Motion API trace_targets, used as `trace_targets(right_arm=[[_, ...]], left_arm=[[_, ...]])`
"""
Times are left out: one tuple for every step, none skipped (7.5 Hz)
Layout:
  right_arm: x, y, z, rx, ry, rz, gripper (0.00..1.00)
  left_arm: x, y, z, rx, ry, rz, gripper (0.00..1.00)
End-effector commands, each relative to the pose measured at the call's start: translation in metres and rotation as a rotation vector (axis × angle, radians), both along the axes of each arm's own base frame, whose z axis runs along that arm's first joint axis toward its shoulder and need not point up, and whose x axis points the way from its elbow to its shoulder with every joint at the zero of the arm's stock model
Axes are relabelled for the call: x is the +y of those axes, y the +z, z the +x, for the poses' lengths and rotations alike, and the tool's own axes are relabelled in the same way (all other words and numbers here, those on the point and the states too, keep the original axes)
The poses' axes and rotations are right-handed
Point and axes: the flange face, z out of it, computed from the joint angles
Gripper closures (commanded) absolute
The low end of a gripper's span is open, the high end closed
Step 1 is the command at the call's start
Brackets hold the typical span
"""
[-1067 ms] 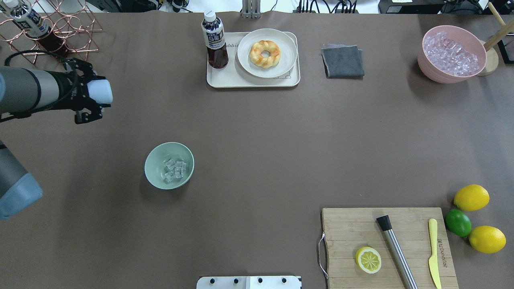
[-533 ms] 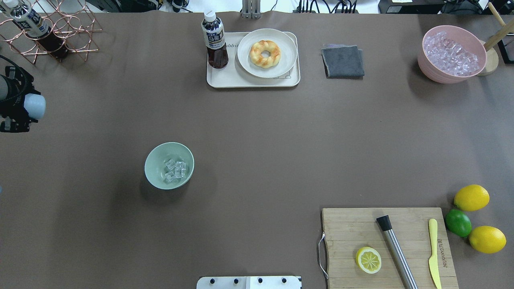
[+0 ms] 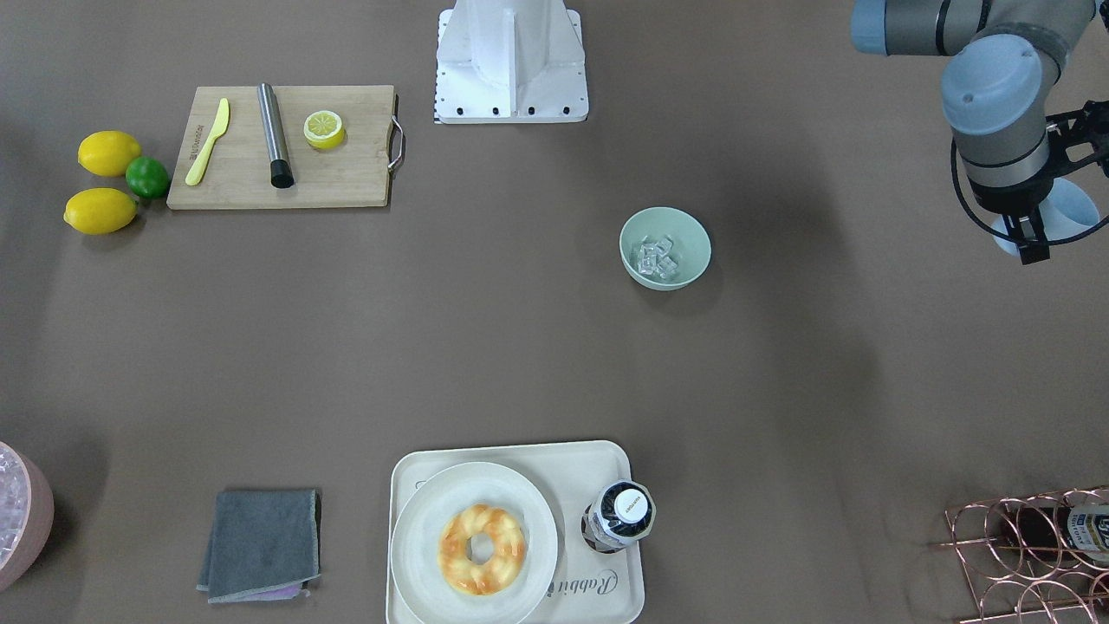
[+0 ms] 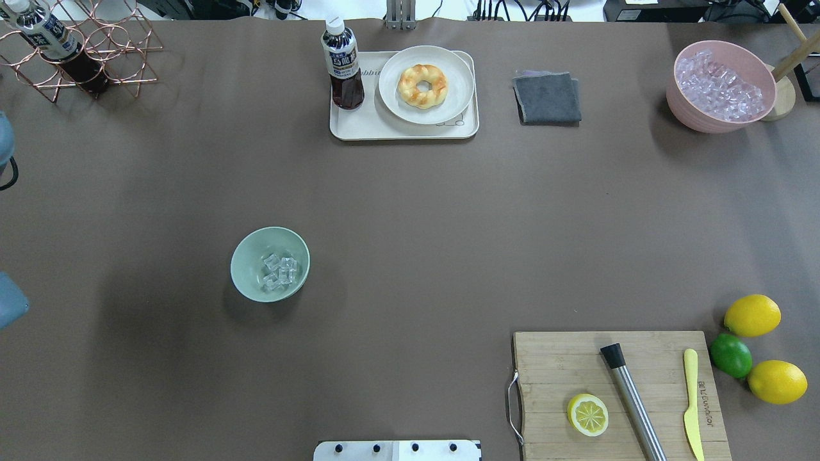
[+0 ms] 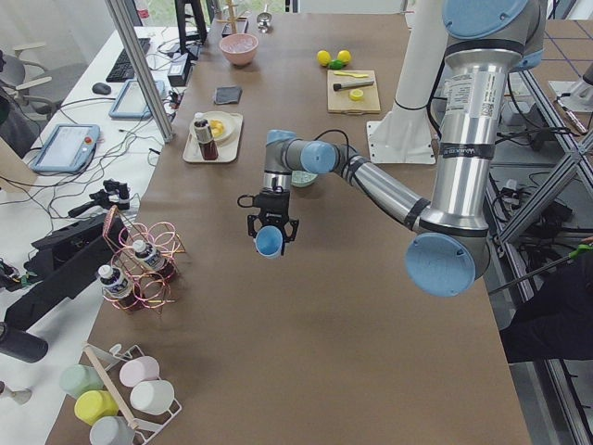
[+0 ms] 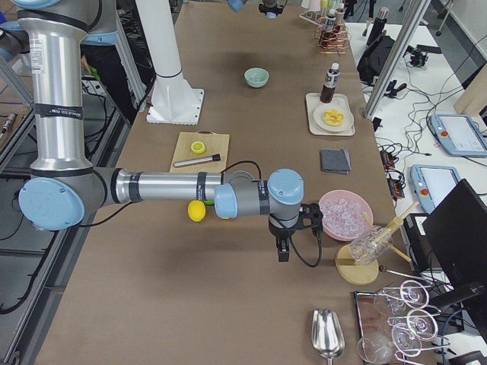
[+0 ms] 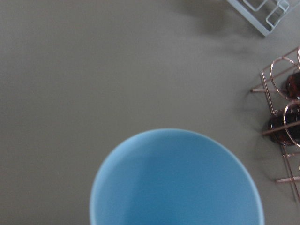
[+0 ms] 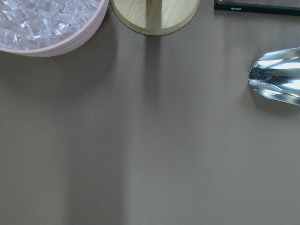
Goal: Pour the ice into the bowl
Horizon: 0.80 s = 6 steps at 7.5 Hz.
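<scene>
The pale mint-green bowl (image 4: pixel 246 262) stands on the table left of centre, with a few clear ice cubes (image 4: pixel 278 271) inside it. It also shows in the front-facing view (image 3: pixel 689 238) with the ice (image 3: pixel 656 256). My left gripper (image 3: pixel 1040 227) is shut on a light blue cup (image 3: pixel 1073 212), held above the table well off to my left of the bowl. The cup's inside (image 7: pixel 176 180) looks empty. My right gripper (image 6: pixel 281 245) hangs near the pink tub; it is open.
A pink tub (image 4: pixel 682 109) of ice is at the far right, a metal scoop (image 8: pixel 276 75) near it. A tray (image 4: pixel 346 125) holds a bottle and a doughnut plate. There is a grey cloth (image 4: pixel 546 97), a cutting board (image 4: pixel 551 365), lemons and a copper rack (image 4: pixel 96 45).
My left gripper has carried the light blue cup leftward, away from the bowl and out of the overhead view. The bowl and its ice have not moved.
</scene>
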Motion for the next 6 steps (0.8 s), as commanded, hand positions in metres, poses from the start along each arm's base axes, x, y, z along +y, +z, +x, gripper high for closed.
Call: trace_targets(right_arm=[[-0.003,-0.006,-0.001,-0.001,0.001,0.002,0.01],[-0.003,-0.007,-0.001,0.000,0.001,0.000,0.01],[-0.004,-0.008,-0.001,0.000,0.002,0.001,0.01],[-0.004,-0.008,-0.001,0.001,0.001,0.001,0.01],[-0.004,-0.007,-0.002,0.002,0.000,-0.001,0.01],[-0.005,-0.009,-0.004,0.001,-0.001,0.002,0.01]], left_arm=[[0.007,0.086,0.020,-0.306,0.099,-0.139,0.39],[0.012,0.106,0.032,-0.337,0.125,-0.168,0.39],[0.018,0.120,0.043,-0.356,0.138,-0.184,0.39],[0.021,0.136,0.055,-0.375,0.158,-0.198,0.38],[0.023,0.157,0.068,-0.386,0.154,-0.200,0.38],[0.023,0.182,0.083,-0.391,0.160,-0.194,0.38]])
